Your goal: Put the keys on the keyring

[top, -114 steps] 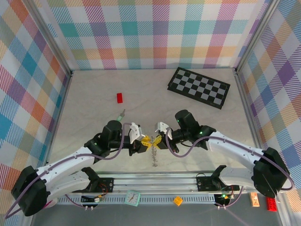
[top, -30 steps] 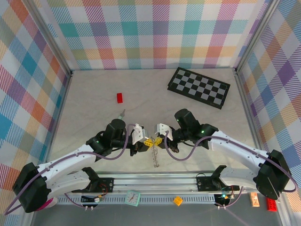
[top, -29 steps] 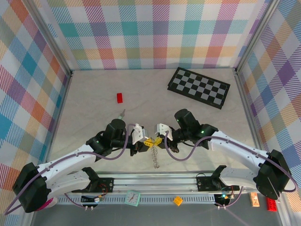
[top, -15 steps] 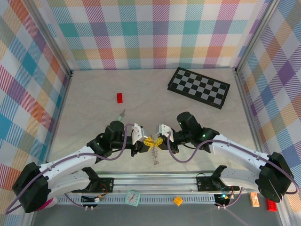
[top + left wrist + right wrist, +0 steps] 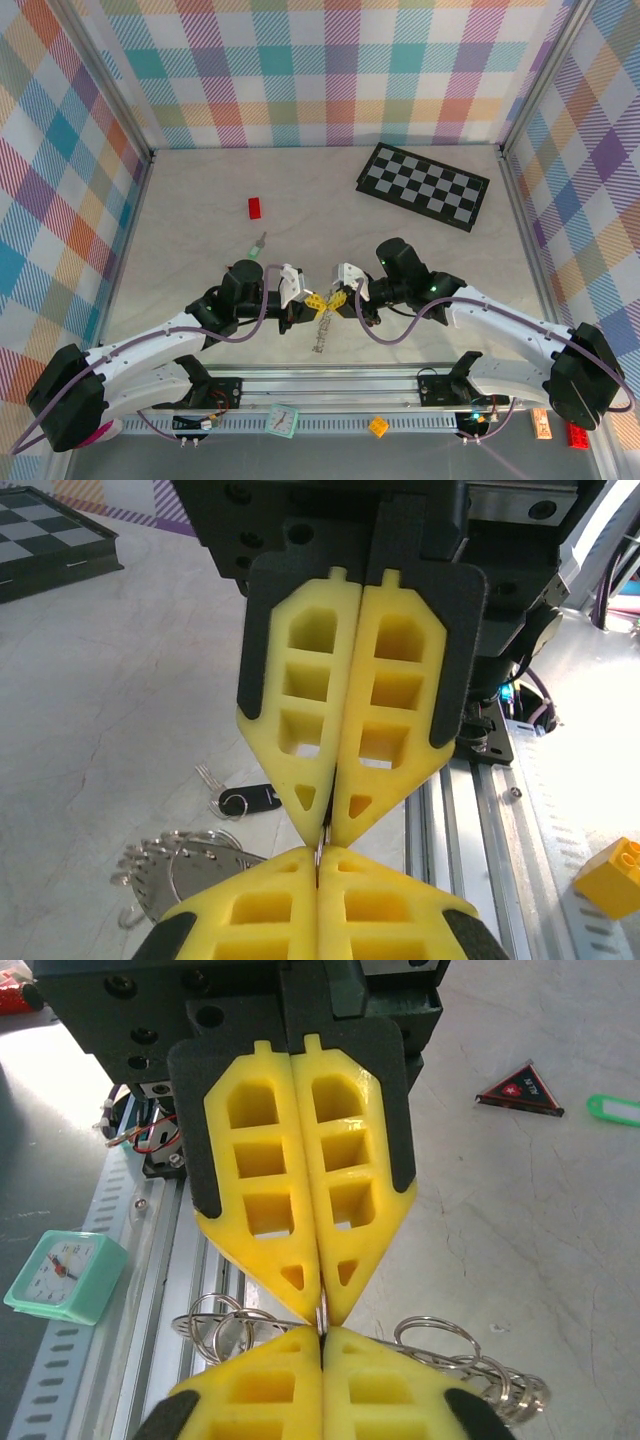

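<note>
left gripper (image 5: pixel 318 858) and right gripper (image 5: pixel 322 1335) both clamped shut tip-to-tip on the keyring (image 5: pixel 190 855), well clear of the chequered board (image 5: pixel 424 186) on its near side, black key (image 5: pixel 246 800) and green key (image 5: pixel 612 1110) lying loose; risk: the thin wire slips out if either pinch eases.

The walls (image 5: pixel 300 70) show pastel plaid. The board (image 5: pixel 424 186) is chequered black and white, the brick (image 5: pixel 254 208) red. One key (image 5: pixel 257 246) has a light green head, the other key (image 5: pixel 245 800) a black one. The keyring (image 5: pixel 175 855) is silver, the left gripper (image 5: pixel 313 301) and right gripper (image 5: pixel 335 297) yellow-fingered.
</note>
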Motion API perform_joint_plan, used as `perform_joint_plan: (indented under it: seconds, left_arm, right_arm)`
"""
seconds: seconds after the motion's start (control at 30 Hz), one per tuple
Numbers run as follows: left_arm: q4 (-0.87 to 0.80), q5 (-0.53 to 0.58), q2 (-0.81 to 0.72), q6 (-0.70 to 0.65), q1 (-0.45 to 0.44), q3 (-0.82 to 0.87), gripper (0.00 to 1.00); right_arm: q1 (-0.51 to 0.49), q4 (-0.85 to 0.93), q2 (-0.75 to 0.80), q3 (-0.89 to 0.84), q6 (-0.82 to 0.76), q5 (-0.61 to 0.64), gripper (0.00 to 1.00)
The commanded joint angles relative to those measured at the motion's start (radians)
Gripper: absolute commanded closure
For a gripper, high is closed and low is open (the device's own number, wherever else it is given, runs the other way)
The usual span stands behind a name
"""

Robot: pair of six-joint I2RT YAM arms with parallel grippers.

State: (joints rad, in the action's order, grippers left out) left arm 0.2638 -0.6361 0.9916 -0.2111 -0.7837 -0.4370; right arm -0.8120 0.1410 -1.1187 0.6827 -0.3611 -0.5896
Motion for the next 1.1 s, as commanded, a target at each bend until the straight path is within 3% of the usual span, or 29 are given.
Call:
perform_joint_plan:
  seconds: [0.0, 0.13, 0.5, 0.73, 0.83, 0.93, 1.07]
  left_arm:
    - [0.025, 0.025, -0.002, -0.049, -0.012, 0.009, 1.00]
    - [0.001, 0.033, -0.004, -0.108, -0.012, -0.004, 1.00]
    - [-0.023, -0.015, 0.038, -0.173, -0.016, -0.035, 1.00]
    - [-0.023, -0.028, 0.059, -0.166, -0.015, -0.049, 1.00]
    - [-0.026, -0.019, 0.067, -0.155, -0.017, -0.051, 1.00]
    - [-0.020, 0.015, 0.052, -0.138, -0.016, -0.035, 0.77]
    - [0.067, 0.065, -0.012, -0.074, -0.015, 0.042, 0.67]
  right_arm:
    - [-0.010, 0.079, -0.027, 0.038, -0.060, -0.015, 0.74]
    - [-0.012, 0.095, -0.041, 0.045, -0.080, 0.022, 0.70]
    - [-0.019, 0.066, -0.082, 0.070, -0.092, 0.038, 0.72]
    - [-0.024, 0.042, -0.093, 0.065, -0.086, 0.021, 0.83]
    - [-0.024, 0.032, -0.089, 0.057, -0.084, 0.025, 0.99]
    - [-0.024, 0.037, -0.080, 0.048, -0.094, 0.037, 1.00]
    - [-0.024, 0.034, -0.070, 0.032, -0.097, 0.046, 1.00]
